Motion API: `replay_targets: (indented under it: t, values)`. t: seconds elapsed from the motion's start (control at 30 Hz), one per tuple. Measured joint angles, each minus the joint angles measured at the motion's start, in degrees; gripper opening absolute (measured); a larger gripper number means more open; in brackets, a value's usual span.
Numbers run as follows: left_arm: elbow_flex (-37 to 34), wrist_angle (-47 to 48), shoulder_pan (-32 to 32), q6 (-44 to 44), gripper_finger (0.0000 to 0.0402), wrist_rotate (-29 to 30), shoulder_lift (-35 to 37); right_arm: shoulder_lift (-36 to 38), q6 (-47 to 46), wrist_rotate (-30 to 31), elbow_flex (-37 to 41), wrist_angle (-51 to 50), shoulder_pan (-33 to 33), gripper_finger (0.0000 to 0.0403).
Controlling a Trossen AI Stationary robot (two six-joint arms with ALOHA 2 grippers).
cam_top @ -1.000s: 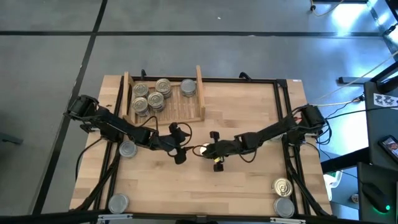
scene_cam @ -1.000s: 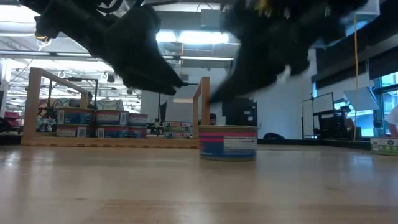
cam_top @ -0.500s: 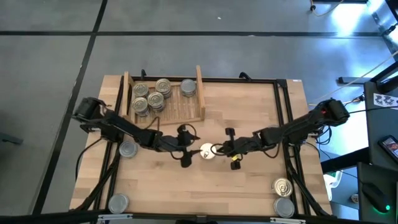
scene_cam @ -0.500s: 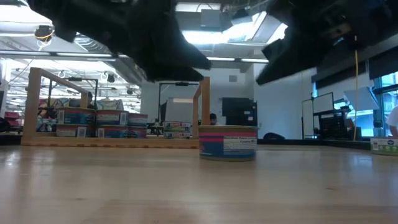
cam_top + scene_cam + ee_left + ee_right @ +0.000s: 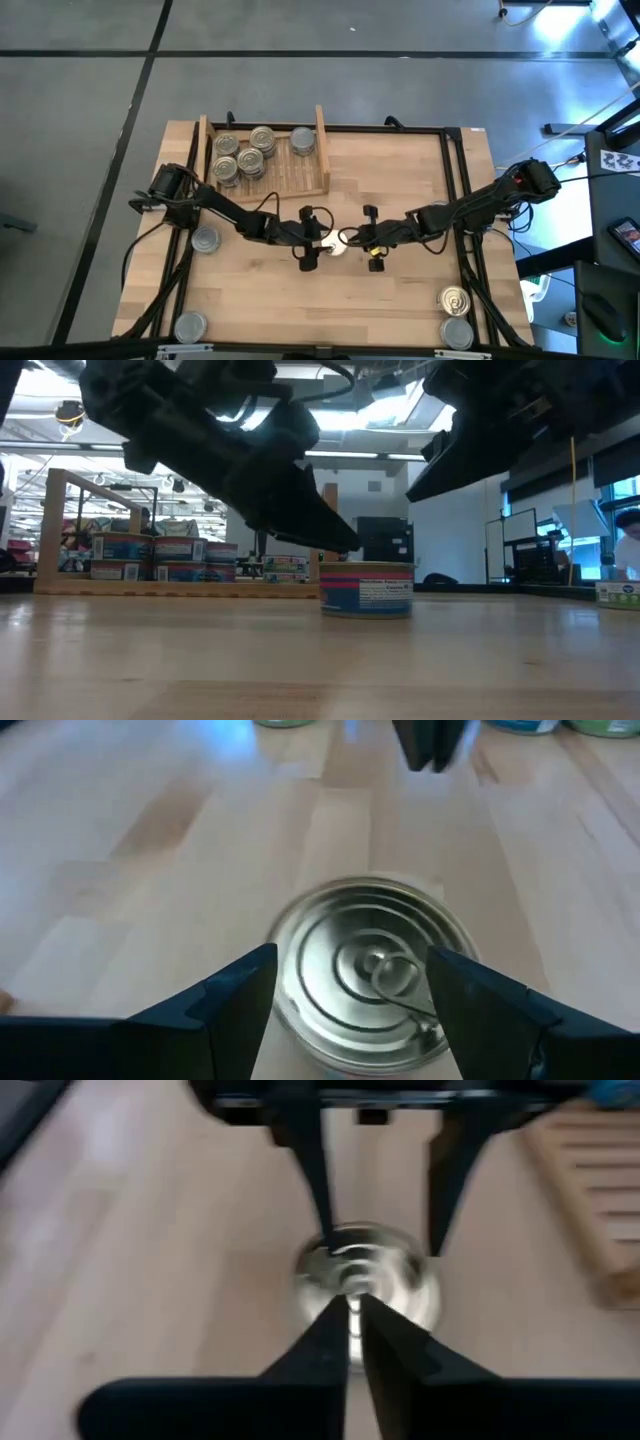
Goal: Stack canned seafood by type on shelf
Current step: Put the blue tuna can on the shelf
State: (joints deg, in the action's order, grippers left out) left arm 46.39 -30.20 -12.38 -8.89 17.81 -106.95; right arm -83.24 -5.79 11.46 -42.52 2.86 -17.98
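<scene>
Showing two arms at work at the middle of the pale wooden tabletop (image 5: 400, 290). A short round metal tin with a shiny silver pull-tab top and a pink-and-blue label (image 5: 332, 243) stands upright on the table. A second ago the tin was covered by the right gripper (image 5: 372, 240); that gripper has since been drawn back toward the right edge, and the left gripper (image 5: 311, 240) has been brought in from the left edge to the tin. From this it is judged that the tin was already standing there and is about to be worked at by both arms, the left of which sits nearer the shelf.

In the left wrist view the two dark fingers (image 5: 235, 1010) are seen well spread, one on each side of the tin's lid (image 5: 370, 970), with their tips overlapping the lid's edges; nothing is gripped yet. The right gripper's fingers (image 5: 335, 1342) are seen almost pressed together and empty, just short of the tin.

The shallow light-wood rack with a slatted base and two upright side boards (image 5: 322, 140) lies at the table's far left corner, with at least eight tins (image 5: 240, 155) already in it. Grey-topped tins (image 5: 205, 239) lie near the left edge and near corner, and two more tins (image 5: 455, 315) at the near right corner. Much sorting is judged to remain.
</scene>
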Motion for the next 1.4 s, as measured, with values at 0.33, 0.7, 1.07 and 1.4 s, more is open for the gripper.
replay_targets:
  t: [0.33,0.7,1.07,1.4]
  values:
    - [0.2,-3.3,2.2,2.2,0.0255,-6.4,-3.7,-5.8,2.0,-6.6,-0.1,4.9,0.0,0.0216]
    - [0.7,-9.7,7.0,-4.5,0.0255,-11.5,-10.7,-9.7,16.9,-1.5,-0.1,6.1,-0.1,0.0287]
    - [-1.6,-17.8,10.9,-10.7,0.0255,-19.0,-12.1,-9.8,31.6,13.0,-0.1,-3.0,-2.7,0.0280]
    - [-2.0,-21.0,11.0,-12.1,0.0255,-19.9,-12.5,-17.3,37.8,24.3,-0.1,5.4,-1.9,0.0277]
